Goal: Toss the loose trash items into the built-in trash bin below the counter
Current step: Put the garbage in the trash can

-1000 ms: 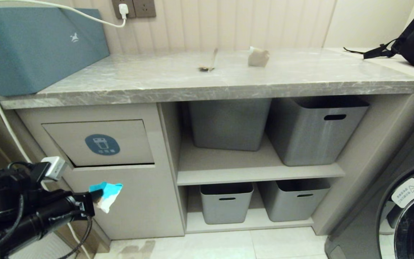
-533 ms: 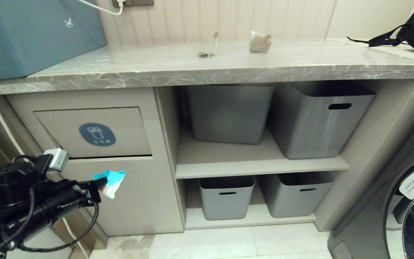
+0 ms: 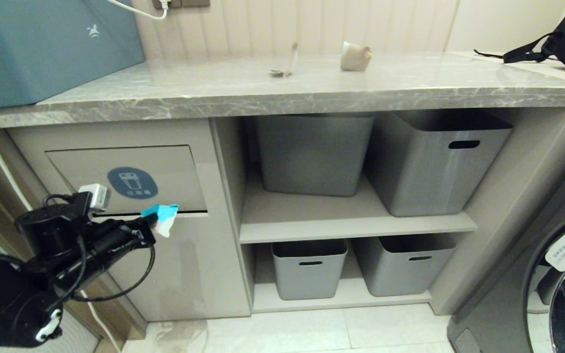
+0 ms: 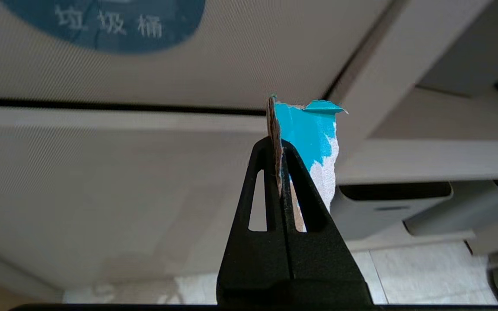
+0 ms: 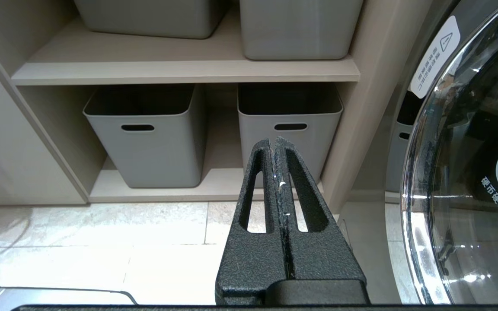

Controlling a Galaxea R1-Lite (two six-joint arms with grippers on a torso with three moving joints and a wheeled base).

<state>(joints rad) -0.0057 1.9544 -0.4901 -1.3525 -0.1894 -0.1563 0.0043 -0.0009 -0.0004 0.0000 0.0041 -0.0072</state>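
Left pincer (image 3: pixel 151 221) clamps the turquoise wrapper (image 3: pixel 164 215) at the bin flap (image 3: pixel 130 171)'s five o'clock corner, ready to push in; right pincer (image 5: pixel 277 144) closed, empty.

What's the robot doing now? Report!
Left gripper shut on crumpled turquoise-and-white wrapper, at beige bin flap. Right gripper shut, empty. Flap closed.

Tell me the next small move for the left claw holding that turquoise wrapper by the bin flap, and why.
Probably nudge the left claw forward so the turquoise wrapper presses the flap inward. The claw is shut on the wrapper, level with the dark gap along the flap's lower edge, and the flap looks closed, so releasing now would likely drop it on the floor.
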